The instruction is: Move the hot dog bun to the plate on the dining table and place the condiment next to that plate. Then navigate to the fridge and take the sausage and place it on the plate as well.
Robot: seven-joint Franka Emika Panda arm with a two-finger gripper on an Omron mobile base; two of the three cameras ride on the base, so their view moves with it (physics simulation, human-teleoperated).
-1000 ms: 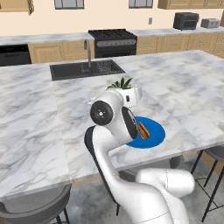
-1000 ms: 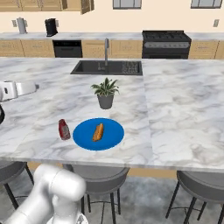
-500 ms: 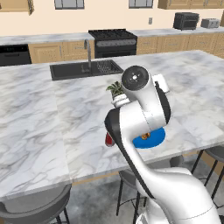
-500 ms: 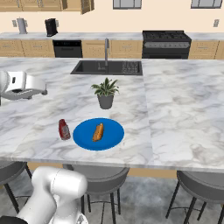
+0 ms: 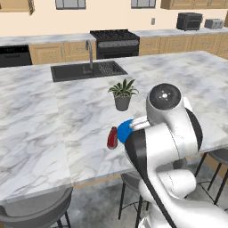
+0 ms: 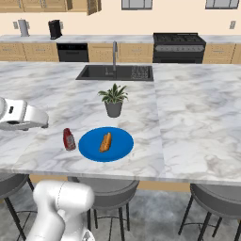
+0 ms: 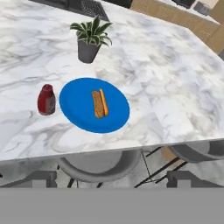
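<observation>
In the left base view, the arm hides most of the blue plate (image 5: 124, 130); the condiment (image 5: 112, 138) stands upright just beside it on the counter (image 5: 53, 120)

In the right base view, the hot dog bun (image 6: 106, 142) lies on the plate (image 6: 89, 146), the condiment (image 6: 69, 139) just left of it, a potted plant (image 6: 113, 100) behind

In the hand view, bun (image 7: 100, 103), plate (image 7: 74, 100) and condiment (image 7: 46, 99) sit near the counter edge; the claw is released, grasping nothing
</observation>
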